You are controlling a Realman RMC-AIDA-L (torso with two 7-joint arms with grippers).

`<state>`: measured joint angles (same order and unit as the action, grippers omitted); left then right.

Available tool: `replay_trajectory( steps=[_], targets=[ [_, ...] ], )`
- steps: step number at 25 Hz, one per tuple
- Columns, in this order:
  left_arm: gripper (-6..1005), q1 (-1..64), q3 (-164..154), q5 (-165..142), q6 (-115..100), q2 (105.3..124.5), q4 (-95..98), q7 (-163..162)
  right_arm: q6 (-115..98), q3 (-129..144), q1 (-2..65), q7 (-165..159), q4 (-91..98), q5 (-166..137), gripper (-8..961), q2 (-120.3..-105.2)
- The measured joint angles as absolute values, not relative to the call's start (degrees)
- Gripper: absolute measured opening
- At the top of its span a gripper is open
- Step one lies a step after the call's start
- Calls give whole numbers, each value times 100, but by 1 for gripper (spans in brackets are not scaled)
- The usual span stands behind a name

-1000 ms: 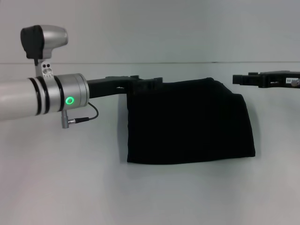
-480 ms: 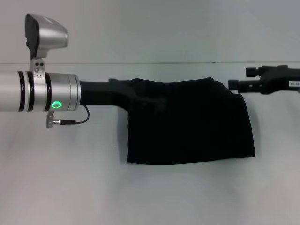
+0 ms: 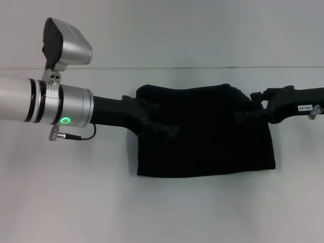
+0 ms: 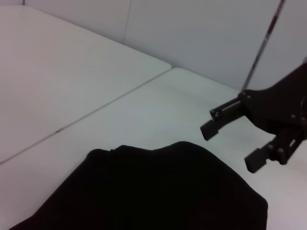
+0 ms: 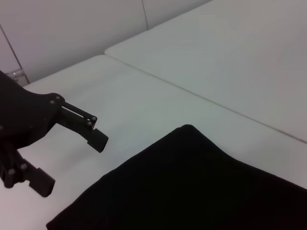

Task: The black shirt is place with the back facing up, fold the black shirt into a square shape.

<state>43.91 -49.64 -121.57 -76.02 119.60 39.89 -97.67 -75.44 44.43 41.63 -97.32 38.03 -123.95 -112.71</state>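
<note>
The black shirt [image 3: 207, 144] lies folded into a rough rectangle on the white table, with no lettering showing. My left gripper [image 3: 163, 119] hovers over the shirt's far left part, open and empty. My right gripper [image 3: 246, 105] hovers over the far right corner, open and empty. The left wrist view shows the shirt [image 4: 144, 191] and the right gripper [image 4: 233, 145] with spread fingers just beyond its edge. The right wrist view shows the shirt [image 5: 192, 182] and the left gripper [image 5: 69, 162], also spread.
The white table [image 3: 76, 197] extends on all sides of the shirt. A seam line [image 3: 167, 68] runs across the far side where a second tabletop joins. A grey wall stands behind.
Both grippers have come in from the shirt's far edge toward me and now hang over its far corners. The left wrist has rotated. The shirt has not moved.
</note>
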Motion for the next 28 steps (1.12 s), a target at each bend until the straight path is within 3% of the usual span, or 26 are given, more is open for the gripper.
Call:
replay_trajectory(
  steps=[28],
  targets=[
    [949, 4182, -4972, -12315, -7714, 11973, 4145, -9732, -7548, 4502, 4063, -9681, 3850, -12428, 931, -11261]
  ],
)
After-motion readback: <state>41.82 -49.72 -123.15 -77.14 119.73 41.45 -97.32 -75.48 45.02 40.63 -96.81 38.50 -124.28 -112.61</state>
